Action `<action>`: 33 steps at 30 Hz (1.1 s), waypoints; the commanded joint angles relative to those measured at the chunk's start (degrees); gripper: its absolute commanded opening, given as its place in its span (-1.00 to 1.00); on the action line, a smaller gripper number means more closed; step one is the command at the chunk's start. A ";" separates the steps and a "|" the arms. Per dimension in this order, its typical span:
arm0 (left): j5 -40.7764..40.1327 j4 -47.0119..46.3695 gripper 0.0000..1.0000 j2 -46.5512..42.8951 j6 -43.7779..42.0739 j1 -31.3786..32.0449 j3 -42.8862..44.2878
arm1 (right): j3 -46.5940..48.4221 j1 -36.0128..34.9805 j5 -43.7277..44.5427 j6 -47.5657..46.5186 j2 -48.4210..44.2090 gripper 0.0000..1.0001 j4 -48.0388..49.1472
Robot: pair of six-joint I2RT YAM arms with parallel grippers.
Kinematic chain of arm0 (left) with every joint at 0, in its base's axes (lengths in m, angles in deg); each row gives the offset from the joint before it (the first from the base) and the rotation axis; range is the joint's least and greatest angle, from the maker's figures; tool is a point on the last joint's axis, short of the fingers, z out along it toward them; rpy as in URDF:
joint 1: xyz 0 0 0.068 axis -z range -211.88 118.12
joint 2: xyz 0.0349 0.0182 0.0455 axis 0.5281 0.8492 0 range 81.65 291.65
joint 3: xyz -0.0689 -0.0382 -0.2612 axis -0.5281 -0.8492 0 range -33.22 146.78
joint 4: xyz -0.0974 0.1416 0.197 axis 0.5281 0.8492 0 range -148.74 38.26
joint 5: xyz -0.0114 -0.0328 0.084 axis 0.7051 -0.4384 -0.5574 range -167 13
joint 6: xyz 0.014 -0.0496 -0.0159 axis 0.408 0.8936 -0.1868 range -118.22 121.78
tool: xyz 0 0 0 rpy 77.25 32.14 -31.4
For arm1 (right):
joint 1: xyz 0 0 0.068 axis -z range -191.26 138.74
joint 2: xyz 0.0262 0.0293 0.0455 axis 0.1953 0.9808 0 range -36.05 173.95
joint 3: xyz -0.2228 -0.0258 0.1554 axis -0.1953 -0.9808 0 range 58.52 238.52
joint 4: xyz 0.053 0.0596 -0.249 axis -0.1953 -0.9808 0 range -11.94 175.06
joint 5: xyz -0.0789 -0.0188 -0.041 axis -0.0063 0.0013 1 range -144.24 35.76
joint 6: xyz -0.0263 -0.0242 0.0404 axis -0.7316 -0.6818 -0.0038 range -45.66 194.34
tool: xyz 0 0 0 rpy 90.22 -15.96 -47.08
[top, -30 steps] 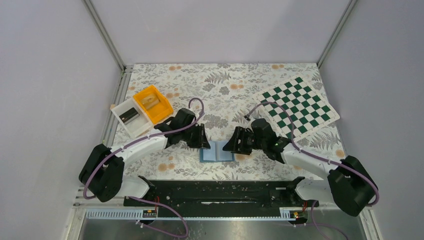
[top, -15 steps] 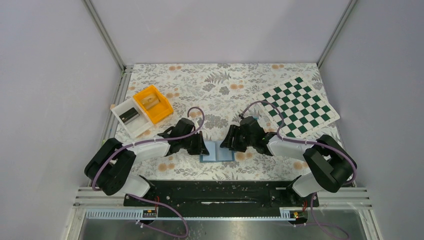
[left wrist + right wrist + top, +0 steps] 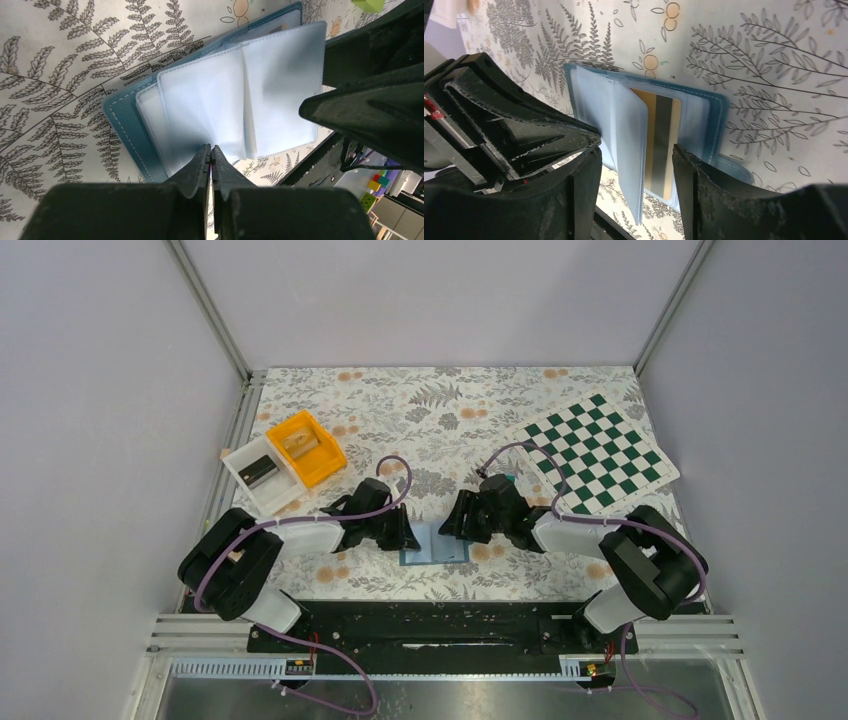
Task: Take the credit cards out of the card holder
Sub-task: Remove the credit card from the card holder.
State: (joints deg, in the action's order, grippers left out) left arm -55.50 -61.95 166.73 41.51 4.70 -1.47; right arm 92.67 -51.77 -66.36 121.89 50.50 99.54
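Observation:
The blue-teal card holder (image 3: 436,544) lies open on the floral table between both grippers. In the left wrist view its pale clear sleeves (image 3: 240,95) are spread like pages. My left gripper (image 3: 210,150) is shut, its tips resting on the near edge of the left-hand sleeves. My right gripper (image 3: 636,155) is open and straddles the holder's right half (image 3: 704,125), with one clear sleeve standing up between its fingers. An orange-tan credit card (image 3: 659,145) with a dark stripe sits in a pocket there. No other card shows clearly.
An orange bin (image 3: 305,447) and a white bin (image 3: 262,475) stand at the back left. A green-and-white chequered mat (image 3: 597,452) lies at the back right. A small lime-green thing (image 3: 367,4) shows beyond the holder. The black rail runs along the near edge.
Both arms have lowered onto the holder. My right gripper has moved left over the holder's right half. The left gripper has settled on its left edge.

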 commanded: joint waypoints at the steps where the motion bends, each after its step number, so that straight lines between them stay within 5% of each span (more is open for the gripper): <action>1: -0.42 -2.20 -0.95 1.25 0.00 -0.03 -1.49 | -1.11 -0.31 -5.60 1.05 1.66 0.21 6.89; 18: -1.05 -0.94 -0.93 -1.08 0.94 -0.02 -1.69 | -0.02 -0.36 -9.26 1.62 -4.02 -0.10 4.85; 33: -7.45 9.17 -0.51 -15.37 4.36 -0.68 2.27 | 2.19 -2.74 -11.67 4.80 1.10 -0.17 9.56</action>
State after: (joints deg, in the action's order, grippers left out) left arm -59.70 -55.61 154.51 45.38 4.64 -1.60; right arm 91.86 -52.80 -76.92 125.84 50.08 106.76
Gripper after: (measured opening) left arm 0.223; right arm 0.424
